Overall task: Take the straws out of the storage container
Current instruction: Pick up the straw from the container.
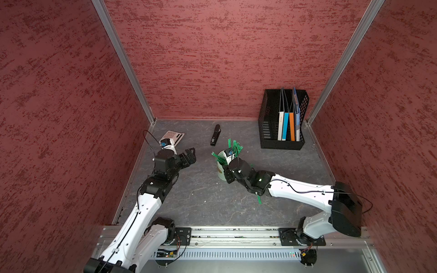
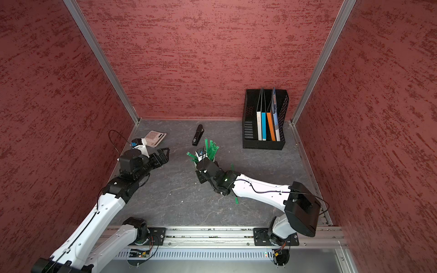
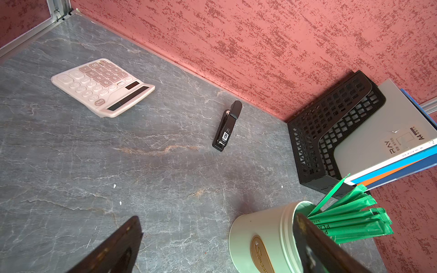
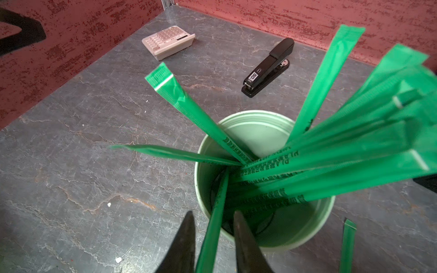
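Here, R jaws slightly spread astride one straw (image 4: 212,231) over container (image 4: 260,132) rim; L jaws wide.

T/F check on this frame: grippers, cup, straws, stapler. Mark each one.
1. Left gripper is open and empty. True.
2. The cup lies on its side. False: it stands upright.
3. A straw runs between the right gripper's fingers. True.
4. The stapler sits in the rack. False: it lies on the table.
5. All straws are in the cup. False: a loose straw lies on the table.
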